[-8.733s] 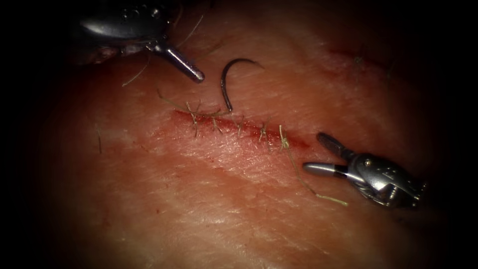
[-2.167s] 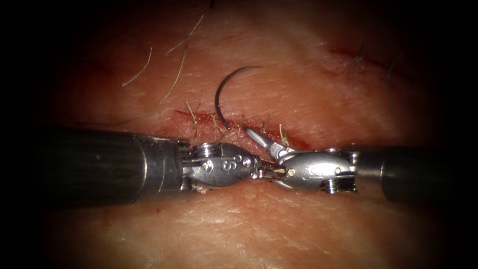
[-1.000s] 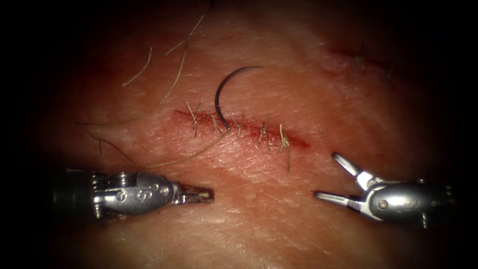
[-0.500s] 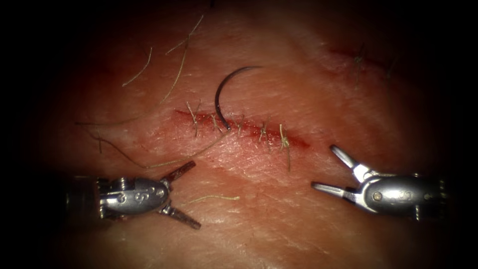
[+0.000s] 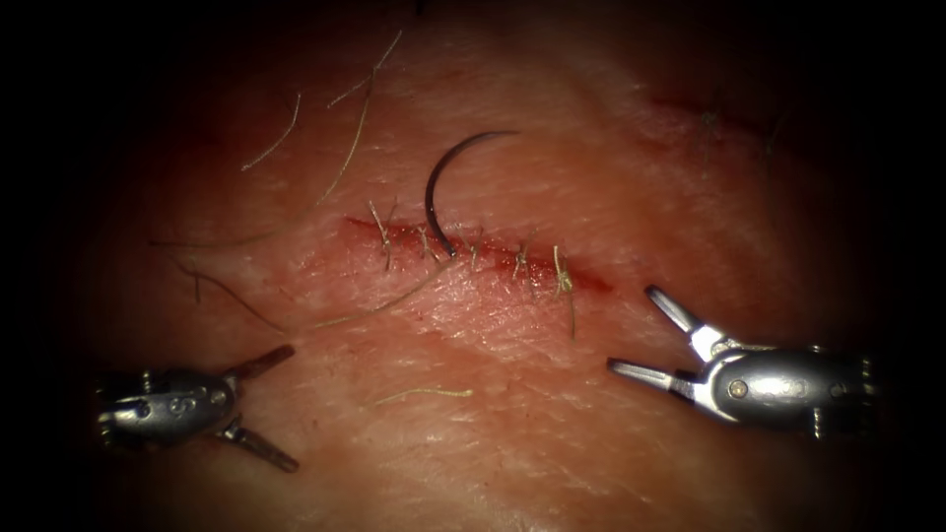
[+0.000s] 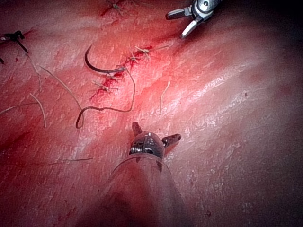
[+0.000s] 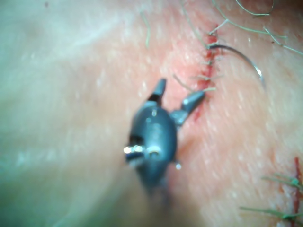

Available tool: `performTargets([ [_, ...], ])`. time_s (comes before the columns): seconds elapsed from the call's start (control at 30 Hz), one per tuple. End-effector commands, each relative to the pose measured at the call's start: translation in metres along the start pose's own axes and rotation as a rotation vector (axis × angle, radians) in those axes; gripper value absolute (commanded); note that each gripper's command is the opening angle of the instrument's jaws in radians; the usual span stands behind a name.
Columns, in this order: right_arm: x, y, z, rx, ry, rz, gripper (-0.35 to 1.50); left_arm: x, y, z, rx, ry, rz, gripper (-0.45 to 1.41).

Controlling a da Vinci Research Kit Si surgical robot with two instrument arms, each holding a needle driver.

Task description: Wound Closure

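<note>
**Both tools empty, needle resting at the cut**

Left tool point(image 5: 264, 406) is sitting near-left of the cut point(image 5: 473, 251), well apart from it, jaws spread wide and gripping nothing. Right tool point(image 5: 645, 337) is hovering near-right, just off the cut's right end, jaws likewise parted and empty.

Needle point(image 5: 440, 182) is lying free on the tissue point(image 5: 512, 433), its one end meeting the stitched line about mid-cut, its curve arching to the far side; whether that end is sitting in the tissue, cannot tell. Thread point(image 5: 379, 307) is trailing from the needle's base toward the near left, across the tissue. A short cut end of thread point(image 5: 424, 393) is lying loose on the near side, between the two tools. Red fluid point(image 5: 581, 281) is showing along the cut.

Left wrist view: left tool's jaws are splayed apart above bare tissue, needle point(image 6: 97, 66) farther off beside the stitches.
</note>
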Motion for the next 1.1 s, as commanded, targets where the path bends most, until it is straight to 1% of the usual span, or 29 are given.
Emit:
performTargets([
  [0.03, 0.0001, -0.0008, 0.0003, 0.076, 0.005, 0.028, 1.23, 0.0014, 0.0013, 0.0006, -0.022, 0.011, 0.007, 1.06],
  [0.07, 0.0004, -0.0008, 0.0002, 0.114, -0.001, 0.034, 1.01, 0.0028, 0.0021, 0.0006, -0.042, 0.021, 0.01, 1.04],
  [0.13, 0.0013, 0.0, 0.0002, 0.153, -0.035, 0.039, 0.89, 0.0049, 0.0032, 0.0005, -0.07, 0.027, 0.02, 0.99],
  [0.17, 0.0018, 0.0005, 0.0003, 0.168, -0.055, 0.042, 0.83, 0.0065, 0.0038, 0.0005, -0.091, 0.032, 0.029, 0.91],
  [0.2, 0.0023, 0.001, 0.0004, 0.186, -0.074, 0.045, 0.71, 0.0078, 0.0041, 0.0005, -0.102, 0.041, 0.04, 0.84],
  [0.23, 0.0029, 0.0018, 0.0006, 0.217, -0.091, 0.051, 0.49, 0.0091, 0.0043, 0.0004, -0.107, 0.053, 0.05, 0.77],
  [0.27, 0.0033, 0.0025, 0.0006, 0.232, -0.105, 0.062, 0.46, 0.0105, 0.0042, 0.0002, -0.112, 0.067, 0.059, 0.74],
  [0.3, 0.0037, 0.0031, 0.0007, 0.236, -0.107, 0.056, 0.42, 0.0124, 0.0038, 0.0, -0.117, 0.104, 0.073, 0.72],
  [0.33, 0.0041, 0.0039, 0.0008, 0.242, -0.105, 0.039, 0.44, 0.0137, 0.0033, -0.0002, -0.105, 0.135, 0.079, 0.72],
  [0.4, 0.0046, 0.0048, 0.001, 0.236, -0.09, 0.026, 0.59, 0.0164, 0.0015, -0.0011, -0.052, 0.208, 0.099, 0.76],
  [0.43, 0.0048, 0.0053, 0.001, 0.23, -0.081, 0.025, 0.73, 0.0171, 0.0007, -0.0014, -0.027, 0.229, 0.11, 0.79],
  [0.47, 0.0048, 0.0055, 0.0011, 0.228, -0.079, 0.028, 0.81, 0.0177, -0.0001, -0.0018, -0.001, 0.243, 0.115, 0.79],
  [0.5, 0.0049, 0.0057, 0.0011, 0.229, -0.08, 0.029, 0.83, 0.018, -0.0011, -0.0022, 0.029, 0.249, 0.12, 0.79],
  [0.6, 0.0049, 0.0059, 0.0014, 0.227, -0.078, 0.031, 0.78, 0.0173, -0.0031, -0.0024, 0.068, 0.25, 0.118, 0.81],
  [0.63, 0.0049, 0.006, 0.0016, 0.228, -0.081, 0.031, 0.79, 0.0168, -0.0035, -0.0024, 0.076, 0.248, 0.118, 0.81],
  [0.67, 0.0048, 0.0061, 0.0018, 0.226, -0.082, 0.032, 0.91, 0.0162, -0.0038, -0.0022, 0.083, 0.246, 0.12, 0.81],
  [0.7, 0.0047, 0.0061, 0.002, 0.225, -0.08, 0.02, 0.98, 0.0152, -0.0041, -0.002, 0.092, 0.244, 0.125, 0.79],
  [0.73, 0.0047, 0.006, 0.0022, 0.214, -0.066, 0.004, 0.99, 0.0139, -0.0044, -0.0015, 0.104, 0.243, 0.132, 0.79],
  [0.77, 0.0047, 0.006, 0.0022, 0.214, -0.066, 0.004, 0.99, 0.0139, -0.0044, -0.0015, 0.104, 0.243, 0.132, 0.79],
  [0.8, 0.0048, 0.006, 0.0025, 0.198, -0.052, 0.007, 0.99, 0.0127, -0.0047, -0.0009, 0.104, 0.244, 0.148, 0.79],
  [0.83, 0.0049, 0.006, 0.0026, 0.189, -0.044, 0.009, 0.99, 0.0123, -0.0048, -0.0007, 0.104, 0.244, 0.145, 0.79],
  [0.93, 0.005, 0.006, 0.0029, 0.172, -0.028, 0.013, 0.99, 0.0117, -0.0049, -0.0003, 0.104, 0.245, 0.151, 0.79],
  [1.1, 0.0047, 0.0057, 0.0028, 0.156, -0.006, -0.006, 0.99, 0.0114, -0.0046, -0.0004, 0.094, 0.247, 0.154, 0.79],
])
